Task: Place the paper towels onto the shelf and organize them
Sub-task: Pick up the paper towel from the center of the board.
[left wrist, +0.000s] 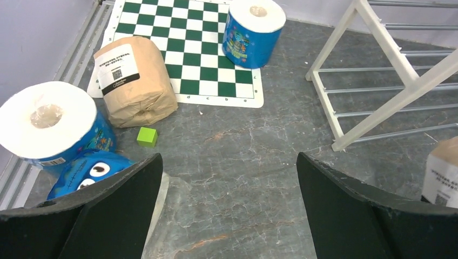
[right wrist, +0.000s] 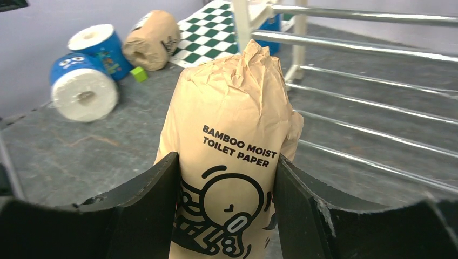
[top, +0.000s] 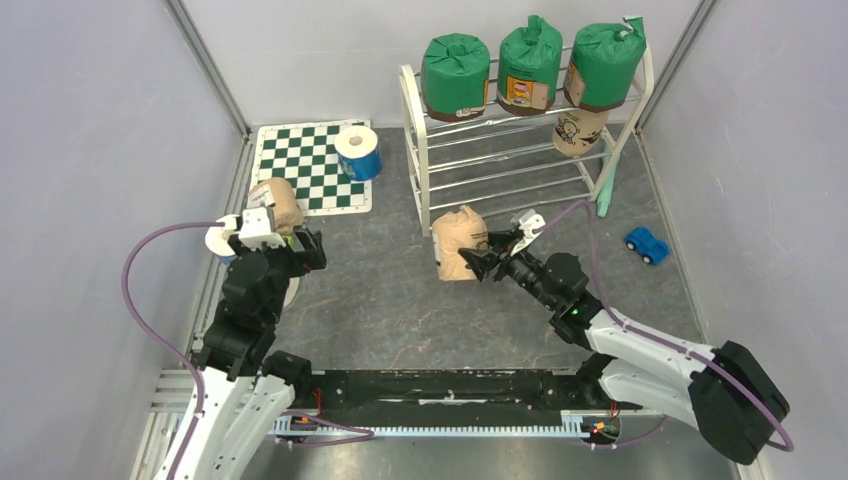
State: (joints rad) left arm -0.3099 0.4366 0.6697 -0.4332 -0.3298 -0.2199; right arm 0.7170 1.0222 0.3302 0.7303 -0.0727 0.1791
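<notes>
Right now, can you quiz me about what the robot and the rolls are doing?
1. True or false: the left gripper is holding a roll.
2. How many green-wrapped rolls sit on the top tier of the shelf?
3. Fill in: the right gripper is closed on a ____.

Key:
1. False. It is open and empty.
2. Three.
3. The tan bamboo toilet paper roll.
</notes>
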